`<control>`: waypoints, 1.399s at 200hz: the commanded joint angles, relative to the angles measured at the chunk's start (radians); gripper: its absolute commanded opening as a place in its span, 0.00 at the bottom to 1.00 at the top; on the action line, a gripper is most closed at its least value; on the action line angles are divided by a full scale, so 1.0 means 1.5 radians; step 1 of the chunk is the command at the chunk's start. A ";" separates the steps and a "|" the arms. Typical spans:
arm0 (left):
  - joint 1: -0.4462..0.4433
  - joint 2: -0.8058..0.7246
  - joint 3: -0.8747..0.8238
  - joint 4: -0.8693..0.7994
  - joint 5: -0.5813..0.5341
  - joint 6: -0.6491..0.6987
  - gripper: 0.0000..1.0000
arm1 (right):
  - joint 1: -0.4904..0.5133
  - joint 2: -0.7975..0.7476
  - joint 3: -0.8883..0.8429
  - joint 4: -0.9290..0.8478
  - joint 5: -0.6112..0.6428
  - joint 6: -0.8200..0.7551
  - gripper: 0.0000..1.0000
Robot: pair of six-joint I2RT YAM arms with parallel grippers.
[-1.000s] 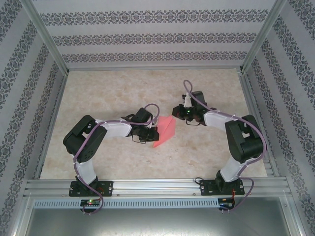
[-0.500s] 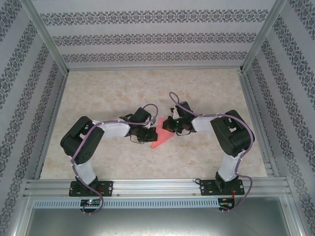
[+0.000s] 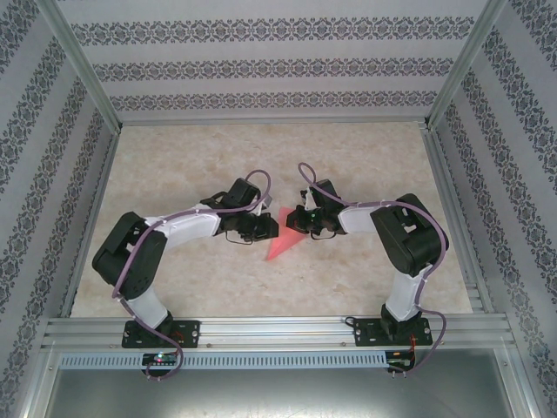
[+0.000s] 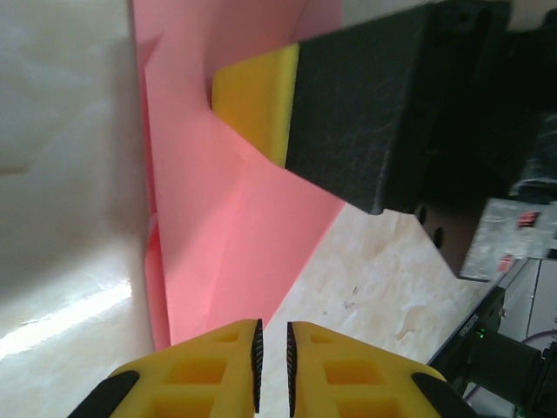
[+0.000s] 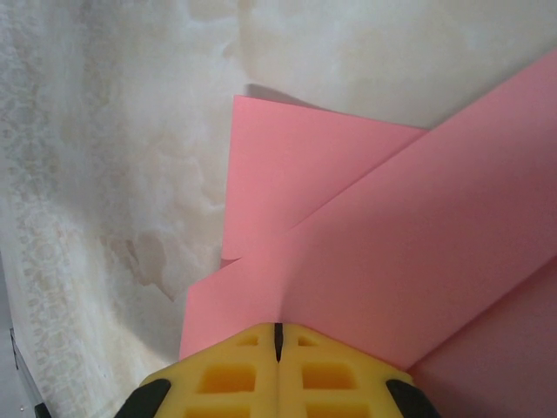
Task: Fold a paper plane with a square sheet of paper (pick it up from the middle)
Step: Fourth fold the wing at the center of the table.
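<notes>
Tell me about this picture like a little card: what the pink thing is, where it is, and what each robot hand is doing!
Pink thing: paper, partly folded, with layers overlapping
Where: on the table, between the two grippers
Left gripper: almost shut with a thin gap, tips at the paper's edge
Right gripper: shut, tips on the paper where a fold line ends
Gripping or just pressing: cannot tell
Plane finished: not yet
</notes>
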 commanded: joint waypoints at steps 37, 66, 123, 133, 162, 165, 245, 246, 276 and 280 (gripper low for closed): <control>-0.018 0.070 -0.034 0.045 0.016 -0.040 0.16 | -0.001 0.044 -0.008 -0.060 0.047 0.001 0.00; -0.020 0.083 -0.057 0.053 0.036 -0.054 0.15 | -0.001 0.041 -0.007 -0.070 0.043 0.002 0.00; -0.024 0.062 -0.077 0.075 0.052 -0.071 0.15 | -0.001 -0.008 -0.012 -0.015 -0.033 0.025 0.00; -0.024 0.058 -0.074 0.074 0.048 -0.072 0.15 | -0.001 -0.025 -0.012 -0.002 -0.050 0.031 0.00; -0.024 0.039 -0.062 0.076 0.025 -0.067 0.15 | 0.003 -0.078 -0.018 0.002 -0.065 0.033 0.08; -0.024 0.036 -0.062 0.078 0.023 -0.067 0.16 | 0.003 -0.084 -0.019 0.000 -0.064 0.033 0.09; -0.031 0.005 -0.098 0.126 0.026 -0.099 0.19 | 0.030 -0.157 -0.084 -0.093 -0.024 0.036 0.20; -0.031 0.005 -0.099 0.126 0.026 -0.098 0.19 | 0.030 -0.157 -0.085 -0.093 -0.024 0.036 0.20; -0.038 0.019 -0.100 0.149 0.039 -0.110 0.19 | 0.039 -0.140 -0.108 -0.077 -0.018 0.041 0.19; -0.039 0.022 -0.099 0.151 0.040 -0.111 0.19 | 0.039 -0.137 -0.111 -0.075 -0.018 0.042 0.19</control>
